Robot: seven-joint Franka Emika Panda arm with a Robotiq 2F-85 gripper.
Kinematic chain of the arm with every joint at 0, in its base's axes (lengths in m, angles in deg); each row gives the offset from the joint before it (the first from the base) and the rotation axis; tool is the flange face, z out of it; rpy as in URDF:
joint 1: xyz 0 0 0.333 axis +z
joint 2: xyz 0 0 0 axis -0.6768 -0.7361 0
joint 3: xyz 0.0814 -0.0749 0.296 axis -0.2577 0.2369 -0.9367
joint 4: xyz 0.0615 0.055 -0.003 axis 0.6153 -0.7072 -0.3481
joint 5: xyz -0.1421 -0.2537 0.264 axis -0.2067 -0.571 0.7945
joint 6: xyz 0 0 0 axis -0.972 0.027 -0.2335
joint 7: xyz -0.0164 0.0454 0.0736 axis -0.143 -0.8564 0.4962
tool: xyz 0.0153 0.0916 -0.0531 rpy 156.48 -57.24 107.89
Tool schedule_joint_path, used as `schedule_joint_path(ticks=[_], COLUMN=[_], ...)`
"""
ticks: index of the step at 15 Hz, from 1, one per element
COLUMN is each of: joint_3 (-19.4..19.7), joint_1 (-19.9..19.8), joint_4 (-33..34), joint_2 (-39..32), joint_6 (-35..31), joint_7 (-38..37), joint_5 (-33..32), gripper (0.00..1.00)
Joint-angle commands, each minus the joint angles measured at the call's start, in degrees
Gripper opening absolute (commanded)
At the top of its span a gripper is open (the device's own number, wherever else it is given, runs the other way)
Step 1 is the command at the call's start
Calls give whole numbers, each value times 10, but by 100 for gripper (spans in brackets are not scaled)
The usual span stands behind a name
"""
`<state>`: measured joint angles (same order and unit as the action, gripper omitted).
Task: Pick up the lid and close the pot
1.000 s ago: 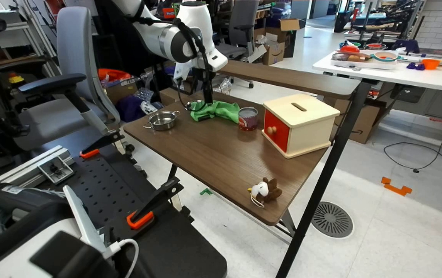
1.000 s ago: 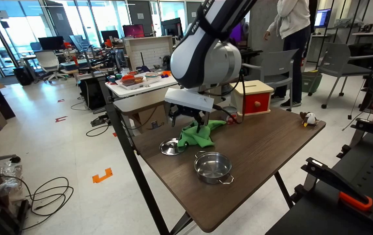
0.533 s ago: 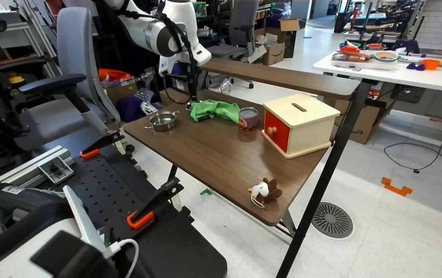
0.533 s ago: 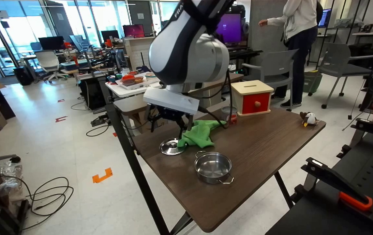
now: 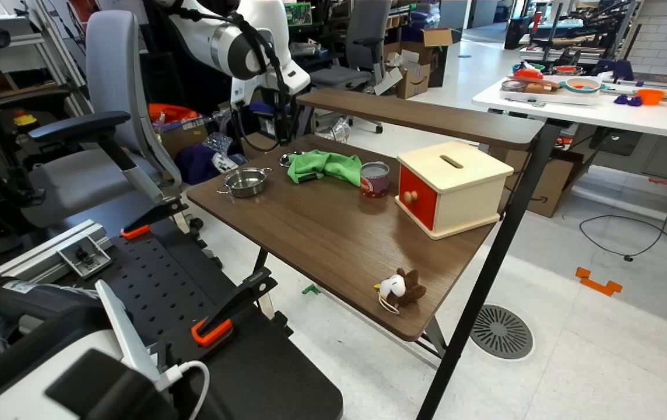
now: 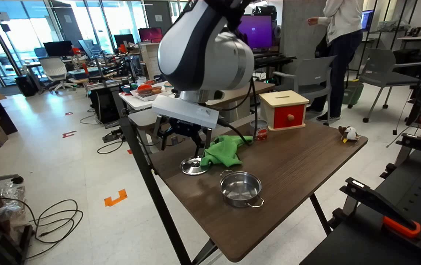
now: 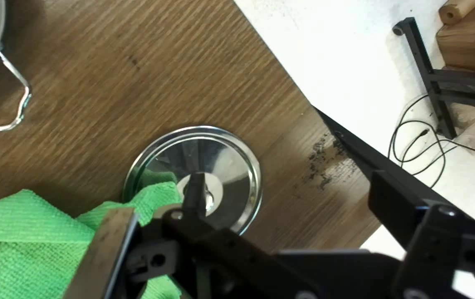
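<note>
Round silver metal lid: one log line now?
black gripper: open, empty; lid: on brown wooden table, green cloth overlapping edge; round silver metal pot: uncovered

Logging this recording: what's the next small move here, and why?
I'd probably nudge the open end effector sideways toward the green cloth: in the wrist view one finger partly hides the knob of the lid, while the other finger stands well clear, so the grasp looks off-centre.
</note>
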<state>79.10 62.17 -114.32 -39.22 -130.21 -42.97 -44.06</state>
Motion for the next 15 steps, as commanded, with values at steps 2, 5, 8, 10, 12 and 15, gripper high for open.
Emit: schedule_joint_path(ticks=[2, 5, 8, 10, 12, 15], joint_3=[17, 30, 45, 49, 54, 59], joint_1=[1, 3, 8, 6, 7, 8], joint_4=[-2, 4, 16, 19, 20, 24], joint_2=[-12, -24, -34, -35, -35, -34], joint_6=[12, 13, 17, 28, 38, 60], joint_7=[-6, -14, -30, -26, -27, -27], joint_5=[1, -1, -5, -10, -13, -21], gripper=[100, 100, 100, 72, 58, 34])
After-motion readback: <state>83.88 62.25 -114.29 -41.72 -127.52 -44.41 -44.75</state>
